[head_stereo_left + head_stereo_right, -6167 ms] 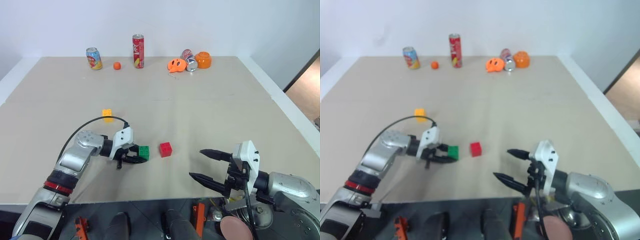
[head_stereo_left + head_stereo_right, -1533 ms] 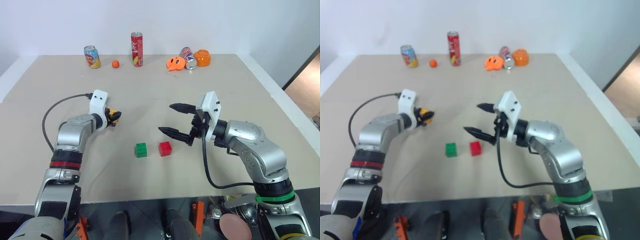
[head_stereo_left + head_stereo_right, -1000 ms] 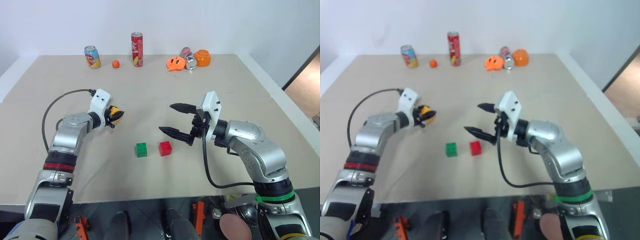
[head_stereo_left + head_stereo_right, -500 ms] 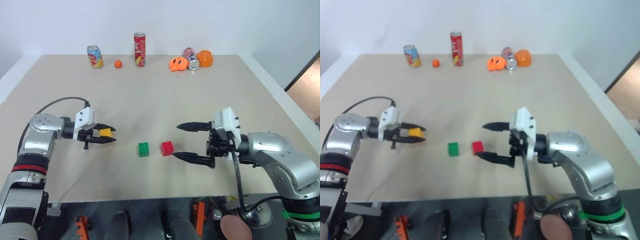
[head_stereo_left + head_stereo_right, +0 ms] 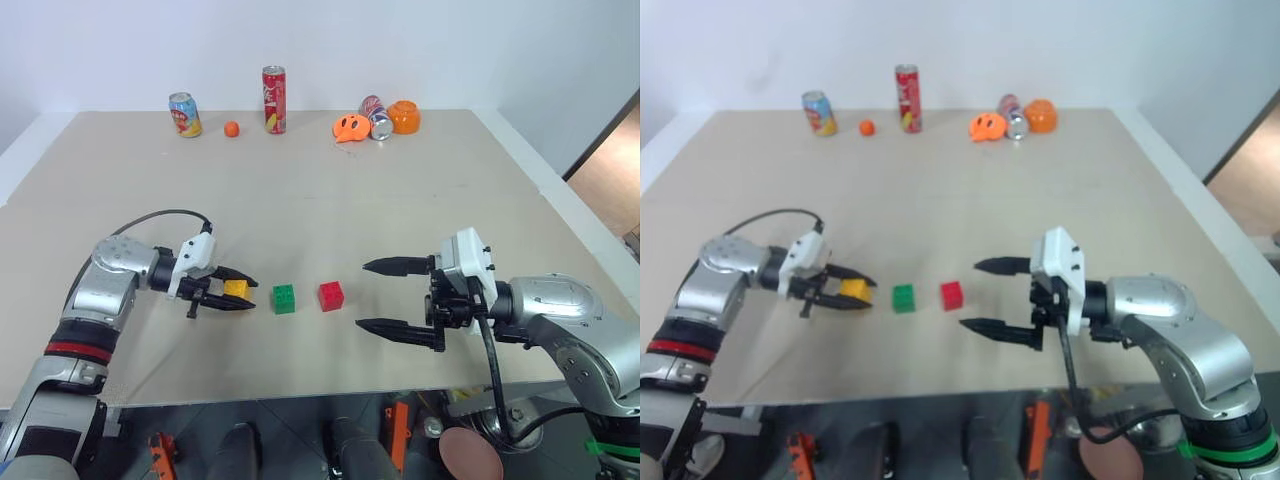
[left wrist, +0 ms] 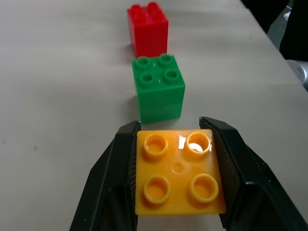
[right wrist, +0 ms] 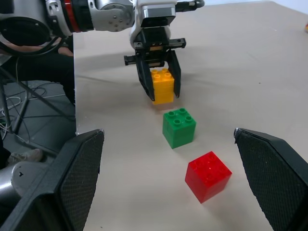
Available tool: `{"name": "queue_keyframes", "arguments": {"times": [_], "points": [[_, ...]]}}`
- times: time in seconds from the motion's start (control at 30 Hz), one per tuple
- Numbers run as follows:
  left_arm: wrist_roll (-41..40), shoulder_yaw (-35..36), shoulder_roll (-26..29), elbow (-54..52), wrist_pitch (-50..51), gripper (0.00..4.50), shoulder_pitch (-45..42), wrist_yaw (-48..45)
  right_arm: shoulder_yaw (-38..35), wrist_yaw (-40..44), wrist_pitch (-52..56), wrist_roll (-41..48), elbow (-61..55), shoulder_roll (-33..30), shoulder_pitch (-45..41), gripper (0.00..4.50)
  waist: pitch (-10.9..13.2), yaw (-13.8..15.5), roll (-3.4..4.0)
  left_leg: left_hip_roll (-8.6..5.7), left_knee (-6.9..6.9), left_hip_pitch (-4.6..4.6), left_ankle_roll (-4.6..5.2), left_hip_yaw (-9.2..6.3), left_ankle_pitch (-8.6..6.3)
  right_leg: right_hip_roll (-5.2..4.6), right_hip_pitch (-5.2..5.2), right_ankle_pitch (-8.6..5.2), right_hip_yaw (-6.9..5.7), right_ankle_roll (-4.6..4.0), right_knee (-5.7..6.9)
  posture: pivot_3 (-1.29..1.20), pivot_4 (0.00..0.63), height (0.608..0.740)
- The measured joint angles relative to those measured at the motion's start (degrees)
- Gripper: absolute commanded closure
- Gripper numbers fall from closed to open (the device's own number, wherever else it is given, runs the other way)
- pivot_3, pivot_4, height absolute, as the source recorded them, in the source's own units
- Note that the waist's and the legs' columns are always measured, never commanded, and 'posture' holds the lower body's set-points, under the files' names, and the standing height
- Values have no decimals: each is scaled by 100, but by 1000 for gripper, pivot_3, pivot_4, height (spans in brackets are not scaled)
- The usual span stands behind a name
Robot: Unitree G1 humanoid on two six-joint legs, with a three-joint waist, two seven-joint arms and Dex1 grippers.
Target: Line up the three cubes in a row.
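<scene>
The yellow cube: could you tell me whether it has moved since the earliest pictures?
Yes. The yellow cube has come nearer, from farther back on the table to just left of the green cube.

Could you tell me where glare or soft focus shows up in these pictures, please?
Left wrist view: a bright glint sits on the yellow cube by one stud, while the red cube beyond the green cube looks slightly soft. Right wrist view: the right gripper's near finger pads are large and blurred. Left eye view: even light, faint shadows.
</scene>
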Motion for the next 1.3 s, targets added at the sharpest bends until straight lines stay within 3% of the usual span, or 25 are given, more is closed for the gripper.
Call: {"name": "queue_keyframes", "arguments": {"times": [0.47,1.3], "points": [[63,-17,269,-1113,883,3133,610,638,25,74,-55,16,29,-20,-35,0,0,3,0,1,2,2,0,1,0,0,-1,0,0,0,-1,0,150,740],[208,-26,245,-661,276,3133,572,719,41,234,-175,-170,203,-84,122,0,0,8,0,0,5,3,0,2,0,-2,2,0,0,0,-1,0,150,740]]}}
